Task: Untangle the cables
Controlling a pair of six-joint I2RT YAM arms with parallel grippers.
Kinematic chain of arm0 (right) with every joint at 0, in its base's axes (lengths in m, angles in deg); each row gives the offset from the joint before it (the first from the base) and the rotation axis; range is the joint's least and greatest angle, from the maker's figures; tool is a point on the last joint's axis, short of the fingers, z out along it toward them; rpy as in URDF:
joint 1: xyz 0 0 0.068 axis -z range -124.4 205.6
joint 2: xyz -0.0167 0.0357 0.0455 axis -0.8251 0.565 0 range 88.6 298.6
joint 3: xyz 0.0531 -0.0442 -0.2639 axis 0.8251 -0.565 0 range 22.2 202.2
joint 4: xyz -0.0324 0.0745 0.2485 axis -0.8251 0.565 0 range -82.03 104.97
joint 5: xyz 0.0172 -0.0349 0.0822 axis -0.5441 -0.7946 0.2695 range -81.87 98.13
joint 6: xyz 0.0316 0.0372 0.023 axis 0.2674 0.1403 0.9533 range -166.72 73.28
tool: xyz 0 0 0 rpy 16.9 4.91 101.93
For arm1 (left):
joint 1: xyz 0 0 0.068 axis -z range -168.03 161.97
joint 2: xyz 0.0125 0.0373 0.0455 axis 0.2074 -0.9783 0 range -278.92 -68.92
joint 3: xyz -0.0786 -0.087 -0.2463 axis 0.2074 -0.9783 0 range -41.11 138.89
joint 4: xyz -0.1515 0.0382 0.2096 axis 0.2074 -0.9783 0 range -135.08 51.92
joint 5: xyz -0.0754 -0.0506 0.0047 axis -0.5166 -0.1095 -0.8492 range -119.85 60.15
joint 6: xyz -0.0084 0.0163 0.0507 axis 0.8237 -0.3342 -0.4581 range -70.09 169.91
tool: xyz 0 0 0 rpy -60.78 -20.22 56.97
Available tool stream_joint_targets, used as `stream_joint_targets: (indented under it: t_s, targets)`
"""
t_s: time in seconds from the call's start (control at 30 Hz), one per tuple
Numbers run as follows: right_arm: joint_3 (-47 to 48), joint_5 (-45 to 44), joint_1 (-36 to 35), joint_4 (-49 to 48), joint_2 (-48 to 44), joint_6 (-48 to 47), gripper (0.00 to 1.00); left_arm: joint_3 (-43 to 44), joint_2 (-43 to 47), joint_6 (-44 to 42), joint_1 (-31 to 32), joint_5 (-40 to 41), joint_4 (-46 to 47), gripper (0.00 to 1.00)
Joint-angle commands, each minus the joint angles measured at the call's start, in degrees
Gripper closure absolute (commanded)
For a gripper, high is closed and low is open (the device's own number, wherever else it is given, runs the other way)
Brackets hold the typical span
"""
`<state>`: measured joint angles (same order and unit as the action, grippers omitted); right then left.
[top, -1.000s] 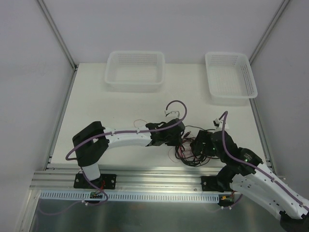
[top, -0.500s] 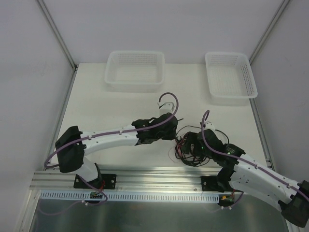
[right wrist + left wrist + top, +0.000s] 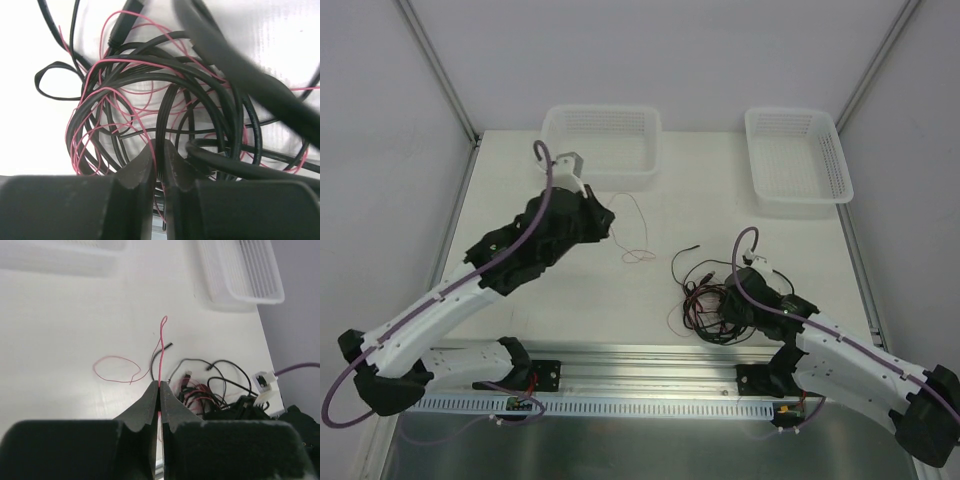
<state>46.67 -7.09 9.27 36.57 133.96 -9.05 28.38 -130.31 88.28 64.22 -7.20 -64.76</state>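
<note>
The cables (image 3: 715,303) lie mostly as one knotted heap of black and red-pink strands on the bench (image 3: 620,300), right of centre in the top view, well short of the two white baskets (image 3: 601,145) at the upper edge.

The left end effector (image 3: 159,390) is clenched on a single red-pink wire (image 3: 161,347), raised toward the upper left of the top view. The wire's free part droops to a small loop on the bench, apart from the heap. Whether its other end runs back into the heap cannot be told.

The right end effector (image 3: 159,150) sits low on the heap. Its jaws are pinched nearly together, with a black cable (image 3: 164,110) passing between them.

The step in hand looks like drawing the red-pink wire out while the heap is anchored. To do it well, the right grip should hold the black strands down firmly. The left should pull slowly, up and away toward the upper left. If the heap starts to drag or the fine wire goes taut, easing off and re-gripping nearer the knot would be safer than pulling harder, since so thin a wire could tighten around the black loops.
</note>
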Motion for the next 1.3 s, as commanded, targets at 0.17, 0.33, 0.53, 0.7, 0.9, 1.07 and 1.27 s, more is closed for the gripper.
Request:
stream_joint_targets:
  t_s: [0.17, 0.33, 0.53, 0.7, 0.9, 1.07, 1.27]
  targets:
    - [-0.9, -1.6, 2.8, 2.6, -2.4, 1.8, 0.91, 16.6, 8.6, -14.6, -8.5, 6.3, -12.2, 1.00]
    - [1.7, -2.3, 2.9, 4.6, -3.1, -0.4, 0.87, 15.1, 10.7, -15.2, -9.5, 8.0, -13.9, 1.00]
    - [8.3, -1.7, 2.6, 9.0, -4.4, -8.0, 0.66, 6.6, 9.7, -11.4, -9.7, 5.0, -13.1, 1.00]
    - [13.1, 0.5, 1.9, 12.8, -6.4, -14.3, 0.34, -2.4, 7.9, -9.2, -9.8, 3.2, -9.3, 1.00]
    - [16.1, 2.7, 1.2, 15.0, -10.5, -18.9, 0.03, -4.9, 4.5, -9.7, -10.5, 0.8, -5.8, 1.00]
    - [17.5, 3.4, 1.1, 16.5, -13.6, -22.2, 0.03, 5.4, 0.8, -15.5, -12.6, 0.0, -5.7, 1.00]
    - [19.0, 3.7, 1.1, 17.3, -17.1, -24.4, 0.03, 23.0, -6.2, -22.5, -14.6, -2.0, -5.7, 1.00]
